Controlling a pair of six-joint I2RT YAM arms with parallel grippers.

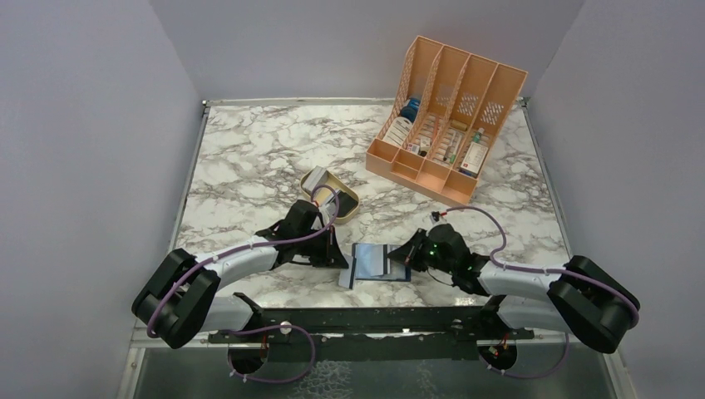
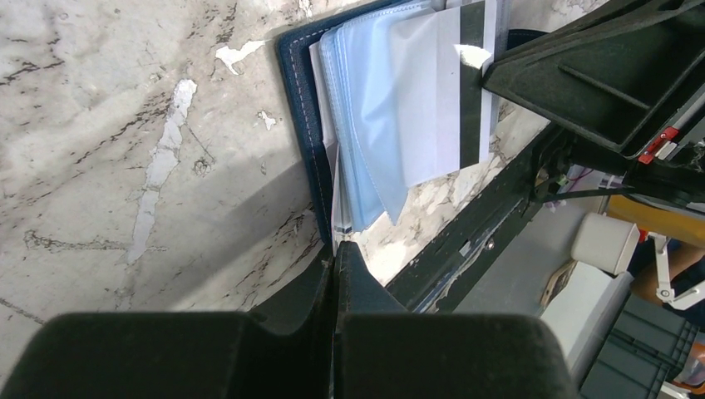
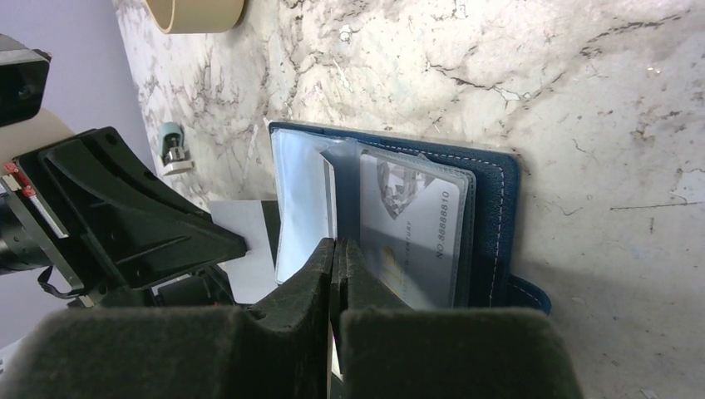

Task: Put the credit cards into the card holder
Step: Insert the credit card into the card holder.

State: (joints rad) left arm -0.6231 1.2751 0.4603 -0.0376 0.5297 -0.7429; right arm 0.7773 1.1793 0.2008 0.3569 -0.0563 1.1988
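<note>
Clenched left jaws sit against the card holder (image 2: 299,125), which lies open at the worktop's (image 1: 249,158) near edge, probably to pin it. Right jaws, equally clenched, meet its sleeves, where one credit card (image 3: 407,229) sits pocketed.

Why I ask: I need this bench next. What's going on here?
The left tool and right tool are both shut at the clear sleeve pages of the open navy card holder, near the table's front edge. One card sits in a sleeve; a black-striped card is held by the right tool at the pages.
</note>
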